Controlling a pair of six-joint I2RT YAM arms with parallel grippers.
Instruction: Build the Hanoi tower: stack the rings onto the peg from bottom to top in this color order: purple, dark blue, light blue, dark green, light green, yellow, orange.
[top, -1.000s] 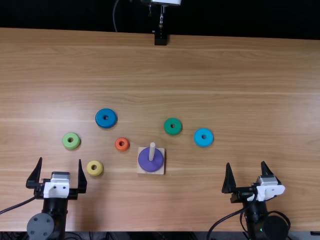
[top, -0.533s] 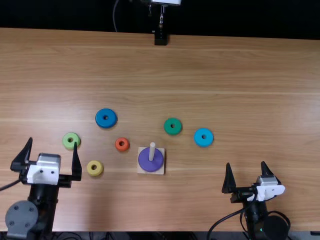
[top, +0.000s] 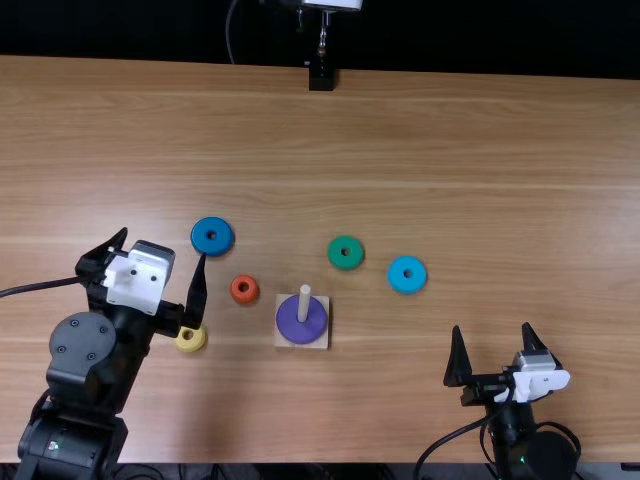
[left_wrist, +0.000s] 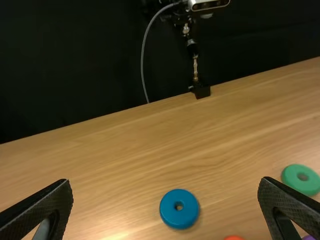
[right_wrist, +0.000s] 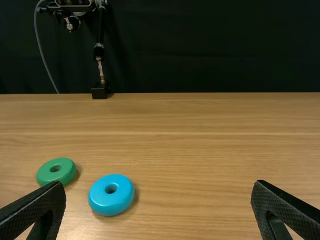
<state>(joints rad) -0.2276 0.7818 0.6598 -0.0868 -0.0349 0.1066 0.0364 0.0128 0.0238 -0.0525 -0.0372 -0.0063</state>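
- The peg (top: 304, 303) stands upright on its square base (top: 322, 343), near the middle of the tabletop (top: 480, 180), and the purple ring (top: 290, 322) is around it, at the bottom.
- So, from where I stand, step one is done and the dark blue ring (top: 212, 247) is up next; it lies flat on the wood, left of the peg and farther out.
- The orange ring (top: 243, 298) sits between that one and the base, the last to go on.
- Past the peg to the right are the dark green ring (top: 346, 265) and, beyond it, the light blue ring (top: 407, 285).
- Over on the left, the yellow ring (top: 190, 344) is partly covered by a finger of the left claw (top: 164, 244).
- That claw is spread wide with nothing in it, raised and short of the dark blue ring. I'd say it needs to reach forward, come down around the rim, close, then carry the ring over the peg.
- The right claw (top: 491, 326) is wide open too, empty, at the near right.
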